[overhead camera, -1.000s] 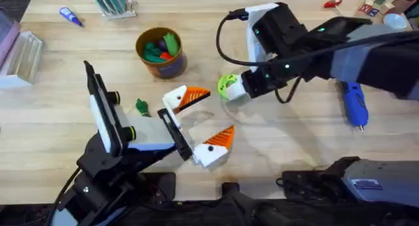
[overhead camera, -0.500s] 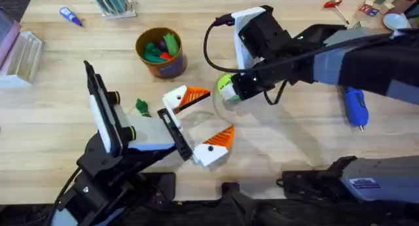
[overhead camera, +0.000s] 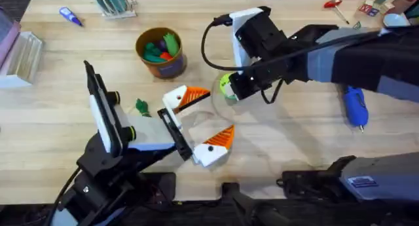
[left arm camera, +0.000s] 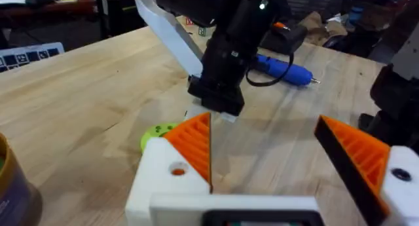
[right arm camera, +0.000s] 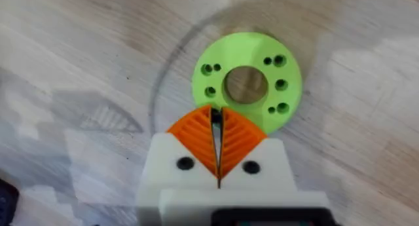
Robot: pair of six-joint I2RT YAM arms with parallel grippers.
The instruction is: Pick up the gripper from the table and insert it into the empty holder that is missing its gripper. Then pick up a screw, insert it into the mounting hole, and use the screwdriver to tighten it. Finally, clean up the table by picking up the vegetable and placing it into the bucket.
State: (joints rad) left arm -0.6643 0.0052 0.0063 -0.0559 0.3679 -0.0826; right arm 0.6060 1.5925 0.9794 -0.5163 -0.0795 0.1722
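Although unconfirmed on the screw, judged the insert step likely done: counted two orange tips seated on white blocks on the left tool and two on the right tool. Found the left tool open, tips well apart, parked low over the bench and holding nothing. Found the right tool closed, pads nearly together, a small dark screw held between the tips, hanging just above the green disc with the tips over its near rim. Spotted a mounting hole in the left tool's white block; could not tell whether a screw sat in it, so treated screw insertion and tightening as open. Saw the screwdriver lying flat on the bench at the right, well apart from both tools, so judged driving not started. Saw the vegetable on the bench just beside the left arm, near but outside the bucket, which already held other coloured toys; cleanup not done. Versus a second ago: noted the right arm swung inward toward the bucket side, wrist and cable loop shifted with it, tool end staying at the disc. Noted the left arm, vegetable, screwdriver and bucket unmoved.
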